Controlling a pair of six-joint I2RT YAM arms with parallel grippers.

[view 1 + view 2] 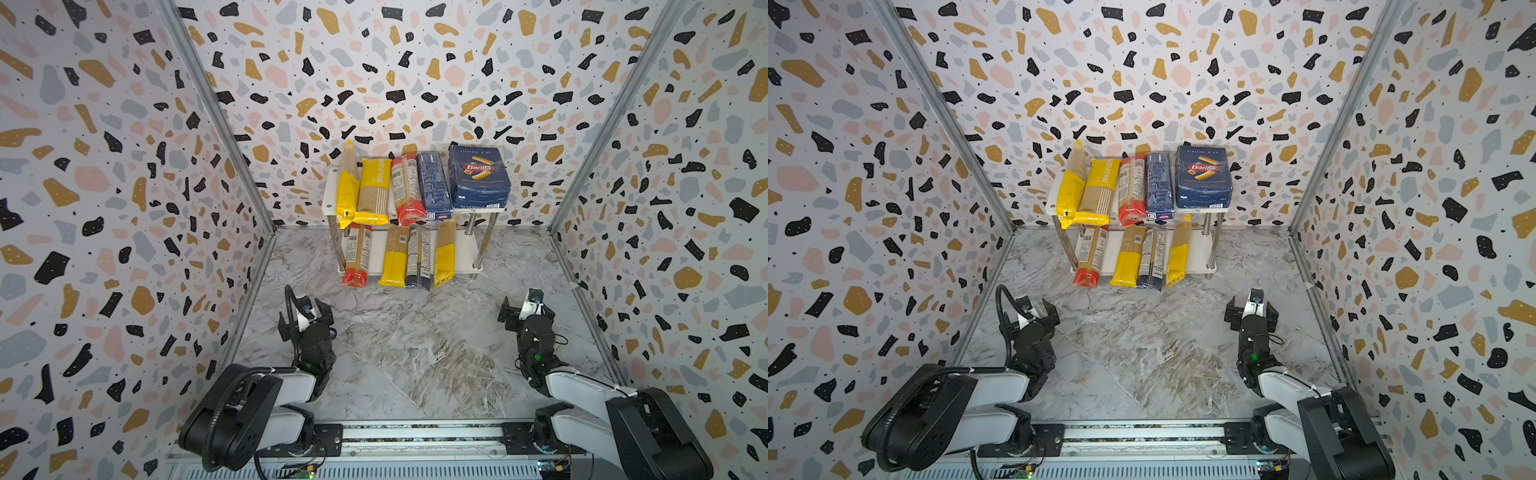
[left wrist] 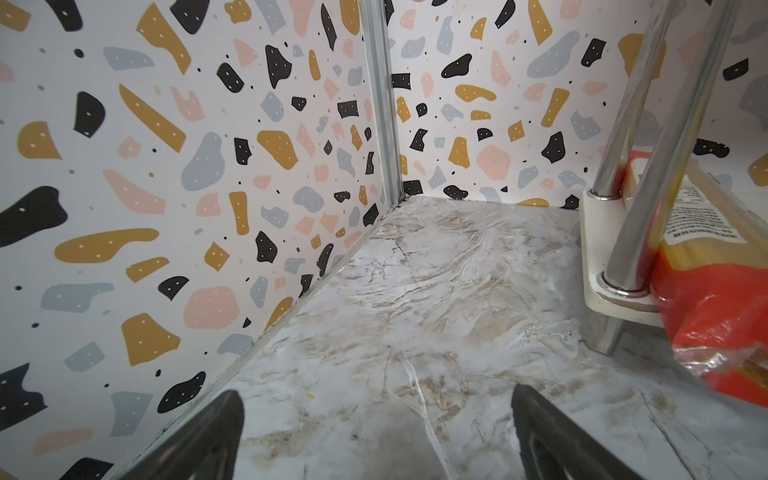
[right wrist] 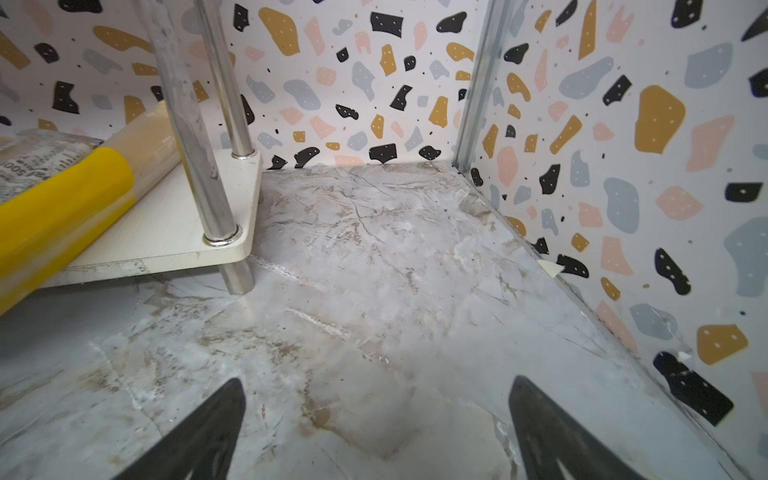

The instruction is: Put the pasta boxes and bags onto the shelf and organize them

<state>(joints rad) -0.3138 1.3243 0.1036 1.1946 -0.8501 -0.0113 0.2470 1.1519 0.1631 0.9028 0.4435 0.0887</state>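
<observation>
- The shelf (image 1: pixel 329 198) stands at the far side of the marble tabletop (image 1: pixel 407 357), close against the back wall
- On its upper board five packs lie side by side, from left to right: a yellow bag (image 1: pixel 346 195), a PASTATIME bag (image 1: pixel 372 189), a red-ended bag (image 1: pixel 407 189), the narrow Barilla box (image 1: pixel 434 185) and the wide Barilla box (image 1: pixel 478 176)
- The near ends of the three upper bags hang over the board's front edge
- On the lower board lie four more, from left to right: a lower red-ended bag (image 1: pixel 356 257), a lower yellow bag (image 1: pixel 394 259), a blue-ended bag (image 1: pixel 419 259) and a rightmost yellow bag (image 1: pixel 444 257), all jutting out past the near edge
- The left gripper (image 2: pixel 376 399) sits at the near left, well apart from the shelf, with its jaws spread wide and empty above the tabletop
- The right gripper (image 3: pixel 376 392) sits at the near right, also well apart from the shelf, with its jaws spread wide and gripping nothing
</observation>
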